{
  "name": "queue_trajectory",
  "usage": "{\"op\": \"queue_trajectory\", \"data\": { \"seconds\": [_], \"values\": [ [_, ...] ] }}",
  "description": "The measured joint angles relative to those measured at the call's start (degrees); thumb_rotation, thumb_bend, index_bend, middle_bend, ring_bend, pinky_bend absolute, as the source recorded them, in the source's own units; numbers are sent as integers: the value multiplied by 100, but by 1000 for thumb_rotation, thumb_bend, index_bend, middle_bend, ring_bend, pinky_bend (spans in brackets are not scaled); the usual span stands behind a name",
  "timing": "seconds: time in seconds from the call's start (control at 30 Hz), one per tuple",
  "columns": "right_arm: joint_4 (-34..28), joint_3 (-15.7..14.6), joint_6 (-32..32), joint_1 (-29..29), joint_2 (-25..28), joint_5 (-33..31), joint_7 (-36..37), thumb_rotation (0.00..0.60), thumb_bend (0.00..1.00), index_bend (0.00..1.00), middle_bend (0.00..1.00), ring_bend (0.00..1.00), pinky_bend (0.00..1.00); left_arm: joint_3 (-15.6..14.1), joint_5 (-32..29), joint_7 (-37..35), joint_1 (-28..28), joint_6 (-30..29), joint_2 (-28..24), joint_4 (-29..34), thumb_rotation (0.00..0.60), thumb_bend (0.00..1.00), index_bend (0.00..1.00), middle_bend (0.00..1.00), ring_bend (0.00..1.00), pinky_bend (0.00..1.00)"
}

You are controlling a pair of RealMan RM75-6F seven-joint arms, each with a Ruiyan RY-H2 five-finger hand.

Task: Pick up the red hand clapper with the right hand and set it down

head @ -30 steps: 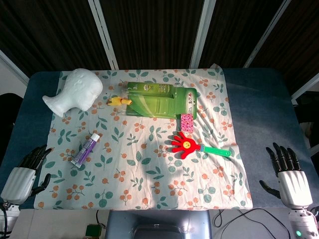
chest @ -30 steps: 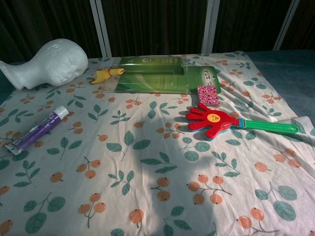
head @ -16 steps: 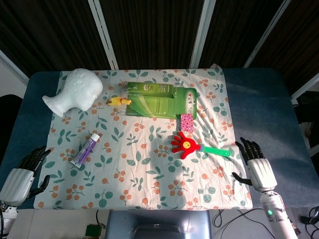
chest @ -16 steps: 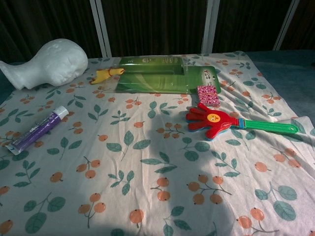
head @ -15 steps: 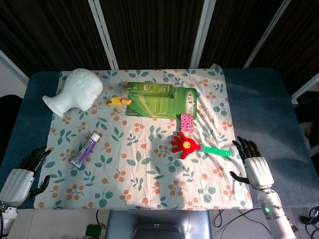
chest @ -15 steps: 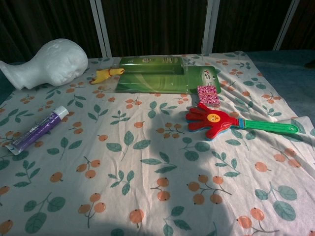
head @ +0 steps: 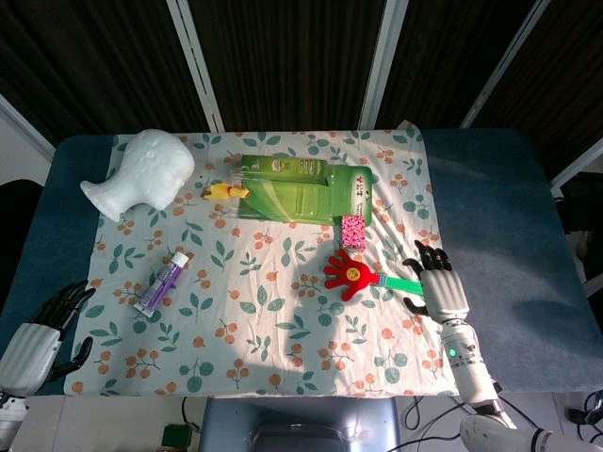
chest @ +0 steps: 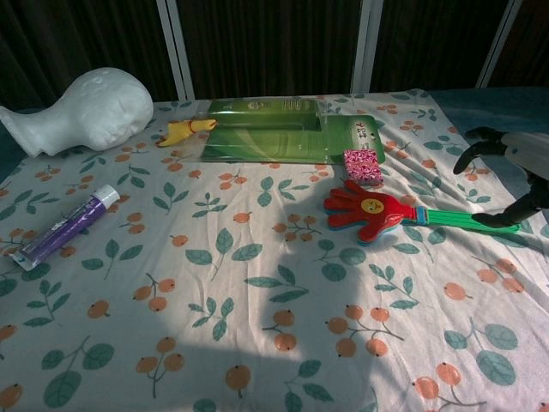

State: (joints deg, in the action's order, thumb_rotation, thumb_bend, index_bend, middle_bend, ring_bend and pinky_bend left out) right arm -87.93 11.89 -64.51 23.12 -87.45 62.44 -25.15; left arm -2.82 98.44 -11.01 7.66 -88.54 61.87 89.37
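- The red hand clapper (head: pixel 350 273) lies flat on the floral cloth (head: pixel 273 330), its green handle (head: pixel 407 285) pointing toward the robot's right side.
- The right hand (head: pixel 439 290) sits over the handle's far end, fingers spread and holding nothing — from the chest view its thumb looks to be just at the handle tip, though contact is hard to judge.
- The left hand (head: pixel 40 331) is held up over the table's near edge, fingers loosely apart, well away from the purple tube (head: pixel 162 282).
- A small pink patterned block (head: pixel 353 229) lies just beyond the clapper's palm.
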Motion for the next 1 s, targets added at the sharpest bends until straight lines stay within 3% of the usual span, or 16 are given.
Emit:
{"op": "queue_trajectory", "data": {
  "seconds": [0.3,1.0],
  "values": [
    [651,144,295,367,-494,-726,-287,600,372,485,8,0,0,-20,38,-4,4,-7,-1,-13,600,489,0,0,0,173],
    [1136,131,435,676,-943,-1100,-229,600,440,523,17,0,0,-30,49,-18,15,-10,-4,-19,600,489,0,0,0,173]
  ]
}}
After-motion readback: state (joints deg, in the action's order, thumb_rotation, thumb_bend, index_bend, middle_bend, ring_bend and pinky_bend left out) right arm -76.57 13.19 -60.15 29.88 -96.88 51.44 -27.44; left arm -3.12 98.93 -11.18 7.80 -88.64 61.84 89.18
